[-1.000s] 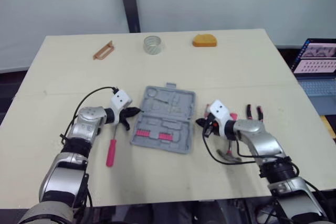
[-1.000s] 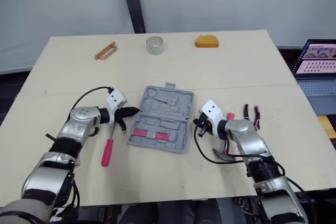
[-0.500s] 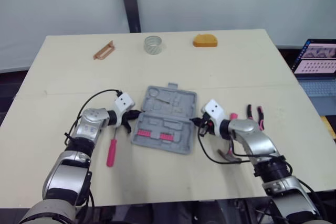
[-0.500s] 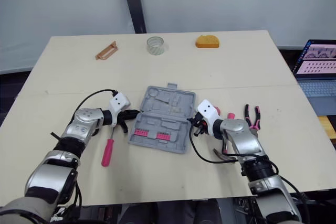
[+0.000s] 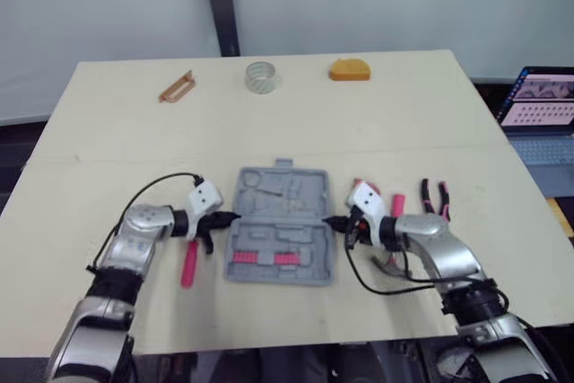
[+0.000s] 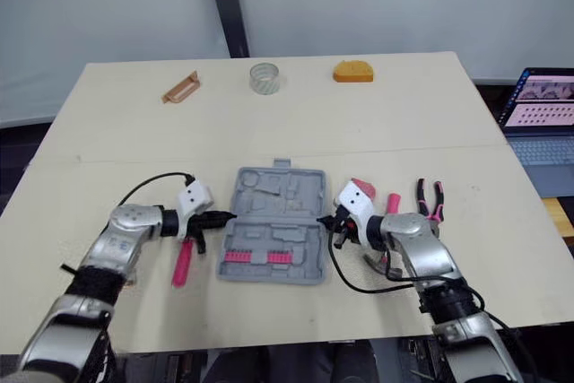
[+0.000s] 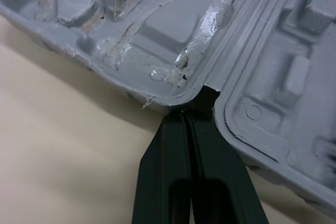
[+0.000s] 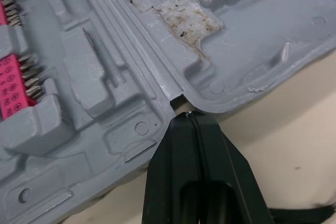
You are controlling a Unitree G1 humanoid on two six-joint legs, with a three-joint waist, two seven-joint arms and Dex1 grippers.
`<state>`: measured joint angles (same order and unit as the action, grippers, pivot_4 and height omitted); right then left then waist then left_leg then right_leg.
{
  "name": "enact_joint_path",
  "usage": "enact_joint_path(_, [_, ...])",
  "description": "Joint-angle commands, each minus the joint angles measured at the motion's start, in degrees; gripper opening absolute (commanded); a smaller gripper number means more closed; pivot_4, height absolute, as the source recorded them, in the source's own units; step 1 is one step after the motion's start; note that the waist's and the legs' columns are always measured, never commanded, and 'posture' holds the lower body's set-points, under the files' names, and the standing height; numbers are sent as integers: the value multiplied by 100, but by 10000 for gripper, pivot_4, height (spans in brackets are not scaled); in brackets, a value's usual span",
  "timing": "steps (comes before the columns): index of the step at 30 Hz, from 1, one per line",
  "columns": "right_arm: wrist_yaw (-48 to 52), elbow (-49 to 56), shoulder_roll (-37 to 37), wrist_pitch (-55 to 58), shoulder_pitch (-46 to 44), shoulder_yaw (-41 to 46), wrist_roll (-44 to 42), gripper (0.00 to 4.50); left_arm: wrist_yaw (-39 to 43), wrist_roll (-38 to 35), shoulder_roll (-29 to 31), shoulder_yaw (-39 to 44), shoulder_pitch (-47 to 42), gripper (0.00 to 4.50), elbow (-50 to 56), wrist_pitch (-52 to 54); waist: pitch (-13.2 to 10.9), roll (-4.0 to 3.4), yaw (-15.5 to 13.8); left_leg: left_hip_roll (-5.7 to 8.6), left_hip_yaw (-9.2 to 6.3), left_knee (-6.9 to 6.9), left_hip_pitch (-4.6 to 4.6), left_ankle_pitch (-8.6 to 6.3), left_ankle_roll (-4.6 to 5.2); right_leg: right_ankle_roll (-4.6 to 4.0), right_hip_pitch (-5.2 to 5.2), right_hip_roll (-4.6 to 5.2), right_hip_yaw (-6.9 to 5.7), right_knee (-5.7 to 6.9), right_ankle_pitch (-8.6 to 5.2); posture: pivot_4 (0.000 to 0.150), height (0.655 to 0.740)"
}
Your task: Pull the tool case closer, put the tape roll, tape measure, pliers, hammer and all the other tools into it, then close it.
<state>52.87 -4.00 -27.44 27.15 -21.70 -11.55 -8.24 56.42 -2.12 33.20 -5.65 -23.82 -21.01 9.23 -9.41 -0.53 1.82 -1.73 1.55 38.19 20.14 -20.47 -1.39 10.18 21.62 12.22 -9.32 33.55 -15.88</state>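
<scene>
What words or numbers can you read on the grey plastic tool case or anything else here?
No text reads clearly.
Pink bit strip in the open grey plastic tool case: tiny marks, too blurred to read.
Laptop screen: rows too small to read.

Nothing legible to call out here. The nearest thing to print is the pink bit strip [image 8: 13, 85] inside the tool case [image 5: 279, 238], which has tiny dark marks beside the bits, too small to make out. Out at two o'clock from the case, past the bench [image 5: 404, 123] edge, the laptop [image 5: 541, 103] screen shows rows of small figures, and not one of them can be read.
</scene>
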Motion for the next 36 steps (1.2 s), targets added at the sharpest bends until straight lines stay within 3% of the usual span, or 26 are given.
enact_joint_path(1, [255,657,-144,172,308,-52,-263,0,154,-97,280,-77,666,1036,1047,519,0,0,-6,0,0,0,-1,0,0,0,0,0,0,1,0,1500,7400])
enact_joint_path(13, [349,1743,-619,843,1193,-50,-778,0,-80,-523,715,75,2471,1036,3335,1741,0,0,-43,-1,0,2,-1,-5,0,0,-2,0,6,-4,0,1500,7400])
enact_joint_path(36, [264,2414,-1006,1288,1841,-150,-1155,0,-270,-552,853,-148,3156,1036,3908,1974,3,2,-181,-1,6,6,-2,-8,0,0,-3,0,9,-10,0,1500,7400])
